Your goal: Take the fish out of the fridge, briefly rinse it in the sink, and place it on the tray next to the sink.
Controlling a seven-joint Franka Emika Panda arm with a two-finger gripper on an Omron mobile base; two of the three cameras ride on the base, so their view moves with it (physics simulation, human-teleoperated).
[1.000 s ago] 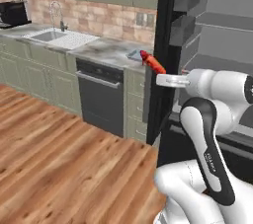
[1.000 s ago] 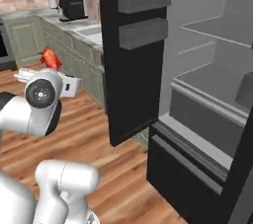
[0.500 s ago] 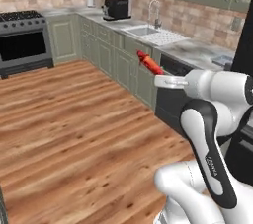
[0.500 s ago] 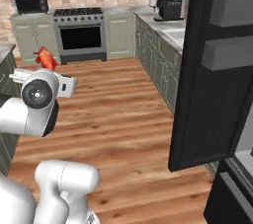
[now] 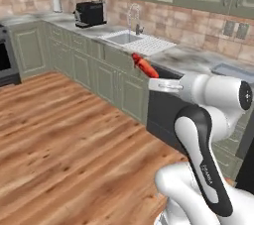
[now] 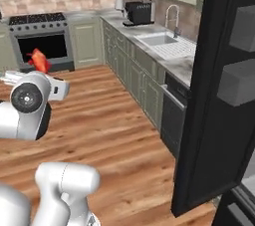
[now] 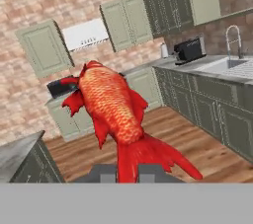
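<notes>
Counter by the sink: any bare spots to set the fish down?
The ribbed drainboard beside the basin is bare, and the marble stretch between it and the tray looks free. It is mostly clear on the far side of the sink, by the coffee machine. The end effector grips the fish.

Glossy white rounded arm (image 5: pixel 208 120) segments, dark joint bands, small white lettering.
</notes>
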